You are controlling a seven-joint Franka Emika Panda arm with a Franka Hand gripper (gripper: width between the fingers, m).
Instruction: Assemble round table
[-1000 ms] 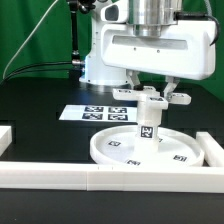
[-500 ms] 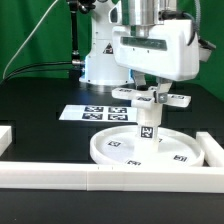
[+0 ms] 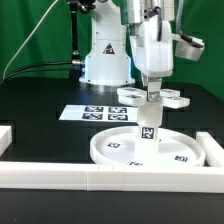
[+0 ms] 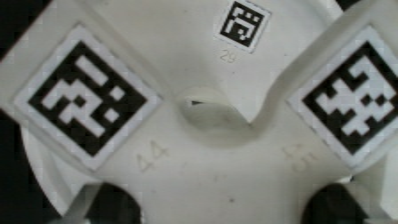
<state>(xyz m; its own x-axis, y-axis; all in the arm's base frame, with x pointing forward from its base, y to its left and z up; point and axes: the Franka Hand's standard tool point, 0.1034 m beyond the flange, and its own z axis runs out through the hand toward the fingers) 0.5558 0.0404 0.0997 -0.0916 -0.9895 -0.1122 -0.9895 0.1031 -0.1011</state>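
The large round rimmed disc lies flat on the black table. The short cylindrical leg stands upright at its centre. On top of the leg sits the cross-shaped piece, its tagged arms spread level. My gripper comes straight down onto it and is shut on its middle. In the wrist view the cross-shaped piece fills the picture, with my dark fingertips on either side of it and my gripper closed around it. The leg is hidden there.
The marker board lies behind the disc toward the exterior view's left. Long white border bars run along the front, the left and the right. The robot's white base stands behind.
My wrist has turned about its upright axis, from broad side to narrow side in the exterior view. The cross-shaped piece has turned with it on top of the leg. The disc stays put.
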